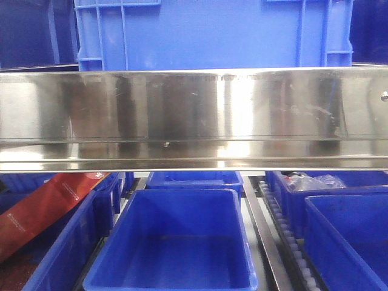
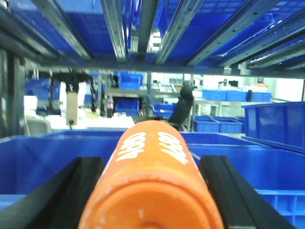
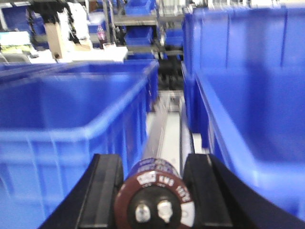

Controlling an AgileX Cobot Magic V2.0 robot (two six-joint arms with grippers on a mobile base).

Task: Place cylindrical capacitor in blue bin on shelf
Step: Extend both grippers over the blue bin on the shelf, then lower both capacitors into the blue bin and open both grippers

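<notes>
In the left wrist view an orange-red cylinder with white "4680" print fills the lower middle. My left gripper is shut on it, black fingers on both sides. It is level with the rim of a blue bin, under the rails of the upper shelf level. My right gripper is shut on a dark cylinder with a brown end ring and two metal terminals. The front view shows the shelf's shiny steel rail and an open blue bin below it; neither gripper appears there.
A red printed bag lies in the left bin and a clear plastic bag in the back right bin. A large blue crate stands on the upper level. A roller track and a steel rail run between blue bins.
</notes>
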